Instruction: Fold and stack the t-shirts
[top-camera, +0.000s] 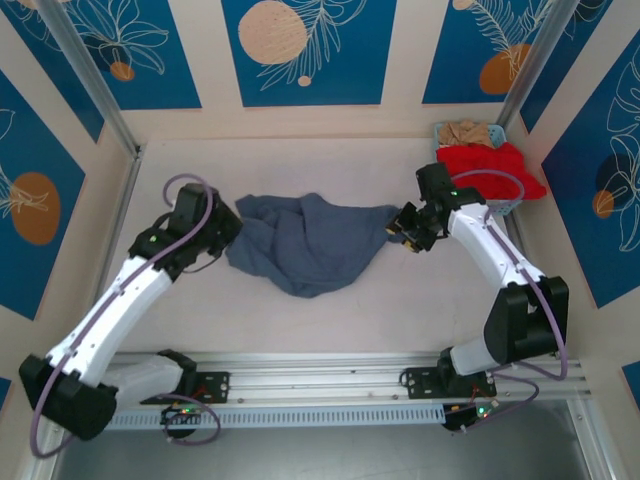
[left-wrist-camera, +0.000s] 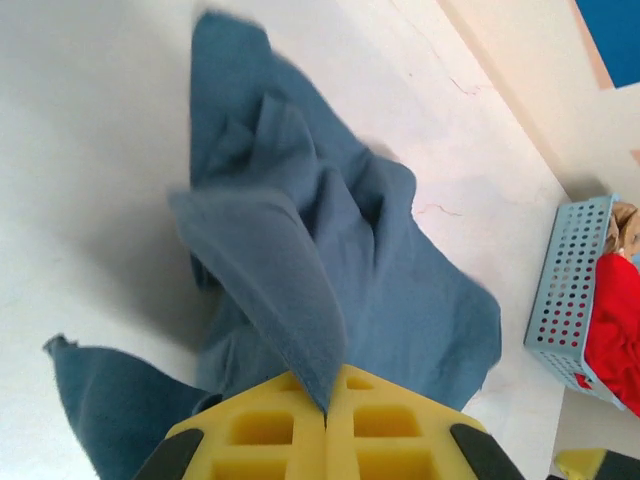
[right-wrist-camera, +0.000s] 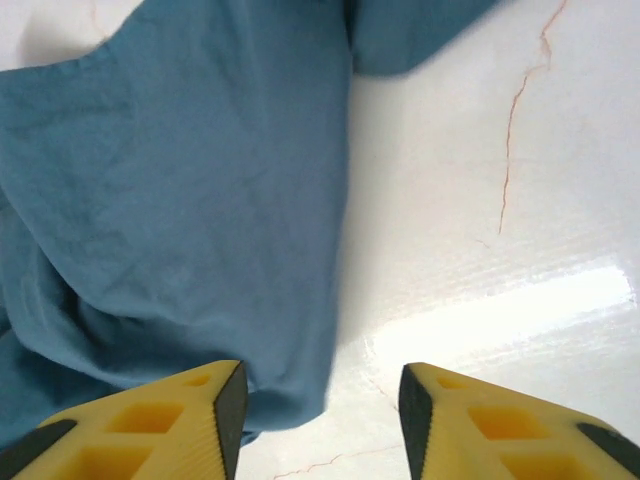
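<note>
A slate-blue t-shirt (top-camera: 310, 243) lies crumpled on the white table (top-camera: 330, 320) between the two arms. My left gripper (top-camera: 228, 226) is at the shirt's left edge, shut on a fold of the blue cloth (left-wrist-camera: 290, 290) that rises into its yellow fingers (left-wrist-camera: 270, 430). My right gripper (right-wrist-camera: 322, 405) stands open just above the table at the shirt's right edge (right-wrist-camera: 300, 330), with cloth reaching between its fingertips. A red t-shirt (top-camera: 490, 165) and a beige one (top-camera: 466, 132) sit in the basket at the back right.
The light-blue mesh basket (left-wrist-camera: 572, 300) stands in the back right corner against the wall. Aluminium posts (top-camera: 90, 80) frame the cell, and a metal rail (top-camera: 320, 365) runs along the near edge. Bare table lies in front of the shirt.
</note>
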